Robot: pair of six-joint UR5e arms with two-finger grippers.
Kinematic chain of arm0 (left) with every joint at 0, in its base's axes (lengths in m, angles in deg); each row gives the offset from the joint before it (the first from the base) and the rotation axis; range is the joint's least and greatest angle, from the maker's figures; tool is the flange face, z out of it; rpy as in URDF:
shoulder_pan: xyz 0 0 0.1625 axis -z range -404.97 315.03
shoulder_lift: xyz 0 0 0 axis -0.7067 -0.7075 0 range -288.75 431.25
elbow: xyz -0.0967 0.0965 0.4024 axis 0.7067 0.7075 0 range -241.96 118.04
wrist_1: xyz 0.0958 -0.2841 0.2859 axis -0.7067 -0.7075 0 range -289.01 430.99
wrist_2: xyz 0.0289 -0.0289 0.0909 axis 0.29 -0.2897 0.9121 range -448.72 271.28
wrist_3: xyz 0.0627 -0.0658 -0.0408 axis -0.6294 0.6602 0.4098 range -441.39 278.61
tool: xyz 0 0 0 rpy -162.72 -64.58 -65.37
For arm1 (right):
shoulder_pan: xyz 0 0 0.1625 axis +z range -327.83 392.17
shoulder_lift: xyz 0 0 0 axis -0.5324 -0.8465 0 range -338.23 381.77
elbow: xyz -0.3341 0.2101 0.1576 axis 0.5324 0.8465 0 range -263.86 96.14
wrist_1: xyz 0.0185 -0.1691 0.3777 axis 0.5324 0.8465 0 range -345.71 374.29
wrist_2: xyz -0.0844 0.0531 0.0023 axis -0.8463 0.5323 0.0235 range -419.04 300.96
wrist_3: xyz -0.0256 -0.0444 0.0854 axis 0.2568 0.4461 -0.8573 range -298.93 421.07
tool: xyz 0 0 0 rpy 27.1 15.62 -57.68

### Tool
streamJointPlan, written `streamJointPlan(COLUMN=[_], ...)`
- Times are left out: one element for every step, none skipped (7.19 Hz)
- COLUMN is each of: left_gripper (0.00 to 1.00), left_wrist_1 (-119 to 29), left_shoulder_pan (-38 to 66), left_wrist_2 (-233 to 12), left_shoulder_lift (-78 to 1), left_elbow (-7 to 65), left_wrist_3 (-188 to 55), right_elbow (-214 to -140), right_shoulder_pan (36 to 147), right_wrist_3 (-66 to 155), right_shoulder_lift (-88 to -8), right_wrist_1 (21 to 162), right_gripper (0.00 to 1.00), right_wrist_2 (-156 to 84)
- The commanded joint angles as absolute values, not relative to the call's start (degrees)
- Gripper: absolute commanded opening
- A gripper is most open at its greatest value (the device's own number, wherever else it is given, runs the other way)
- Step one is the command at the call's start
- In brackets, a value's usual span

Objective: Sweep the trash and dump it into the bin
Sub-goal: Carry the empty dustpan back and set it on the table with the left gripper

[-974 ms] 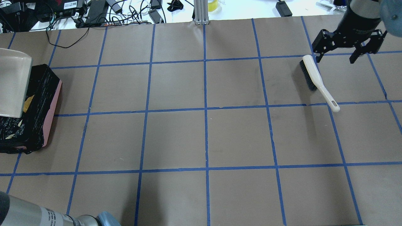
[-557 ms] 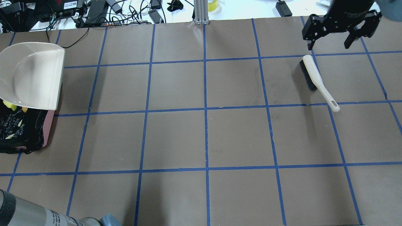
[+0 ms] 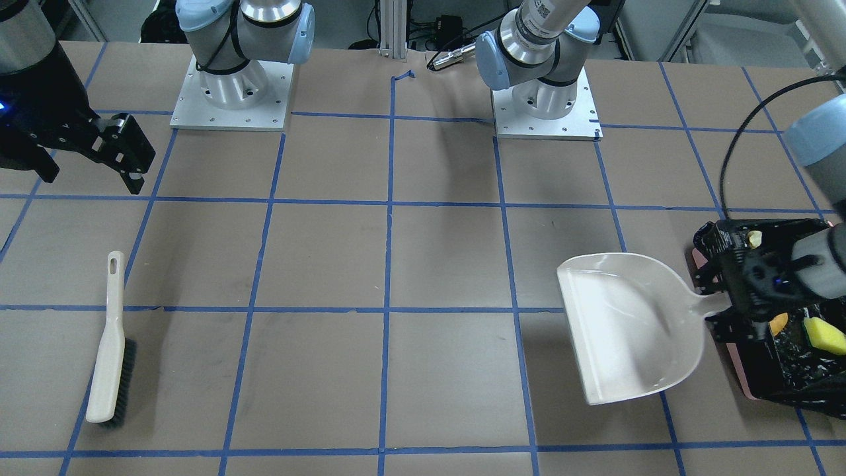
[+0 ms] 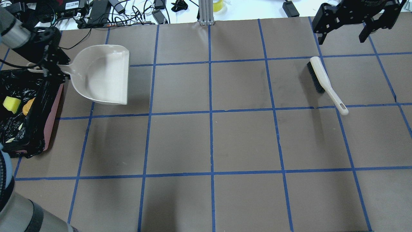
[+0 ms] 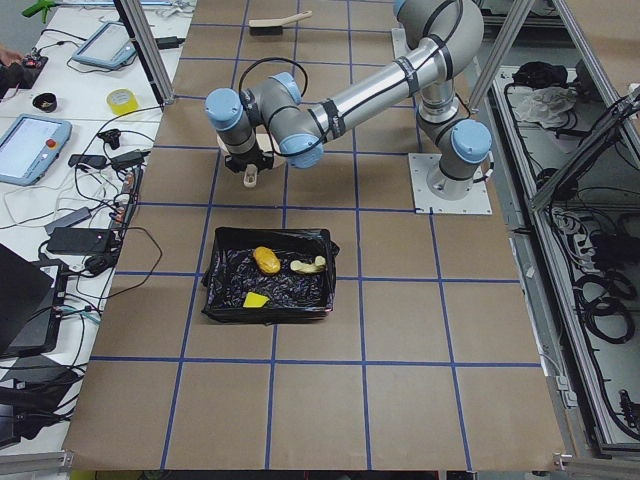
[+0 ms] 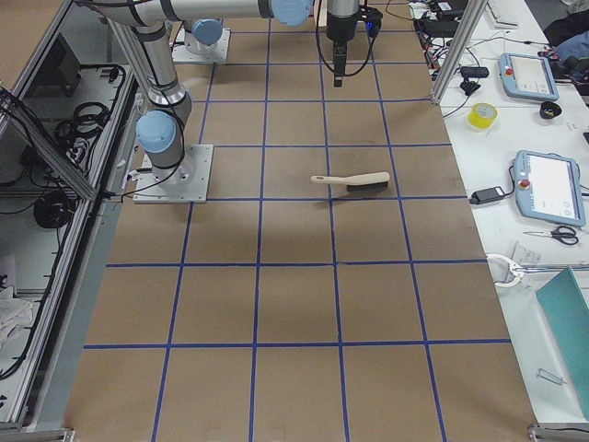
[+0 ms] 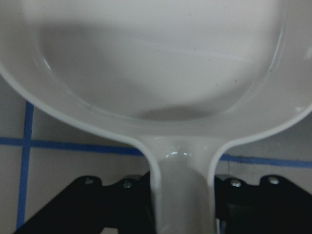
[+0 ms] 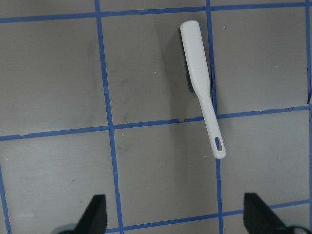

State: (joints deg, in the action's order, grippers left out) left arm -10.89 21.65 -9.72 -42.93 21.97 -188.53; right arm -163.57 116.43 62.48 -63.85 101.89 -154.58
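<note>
Left pincer [image 4: 57,69] is clamped on the handle of the off-white dustpan [image 4: 103,75], whose pan faces up and is bare. The bin [image 4: 52,124] sits just beside this pincer, on the handle side and a little toward the robot. All 3 pieces of trash lie inside it: the sponge wedge [image 4: 11,104], the bread roll [image 5: 266,260] and the pastry piece [image 5: 308,266]. Dumping looks finished, so the move left is probably setting the dustpan down.

That turns on 1 relation. The dustpan's long axis runs from the pincer away from the bin, with its mouth pointing across the table [image 4: 212,138] toward the right pincer [image 4: 341,38]. Free surface lies ahead of the mouth, while the bin crowds the wrist from behind. The left arm is by far the nearer one.

The table is flat brown paper crossed by blue tape lines [image 4: 210,112]. A shadow beside the pan suggests it hangs well above the surface, though I cannot be sure.

Further right the brush [image 4: 323,80] lies flat near the right pincer, on its side away from the robot, handle toward that pincer and bristle head slanting away. That pincer hovers with its 2 fingers spread wide, holding nothing.
</note>
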Motion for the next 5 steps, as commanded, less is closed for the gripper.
streamJointPlan(left_gripper=[0.00, 0.00, 0.00, 0.00, 0.00], left_wrist_1=[-2.1, 0.9, 1.3, 1.4, 3.8], left_shoulder_pan=[27.9, 31.0, 33.7, 33.6, 33.6], left_wrist_2=[-9.9, -9.5, -8.5, -7.8, -7.7], left_shoulder_lift=[-45.3, -46.3, -47.0, -47.3, -48.4], left_elbow=[27.6, 27.7, 27.5, 27.3, 26.1], left_wrist_3=[-181.6, -180.0, -178.8, -179.9, -180.9], right_elbow=[-163.5, -163.5, -163.5, -163.5, -164.1], right_shoulder_pan=[116.5, 116.5, 116.5, 116.5, 116.5], right_wrist_3=[62.5, 62.5, 62.5, 62.5, 62.5], right_shoulder_lift=[-64.1, -64.2, -64.3, -64.3, -64.2], right_wrist_1=[101.9, 102.3, 102.3, 102.4, 103.3], right_gripper=[1.00, 1.00, 1.00, 1.00, 1.00], right_wrist_2=[-154.4, -155.3, -155.1, -154.9, -154.8])
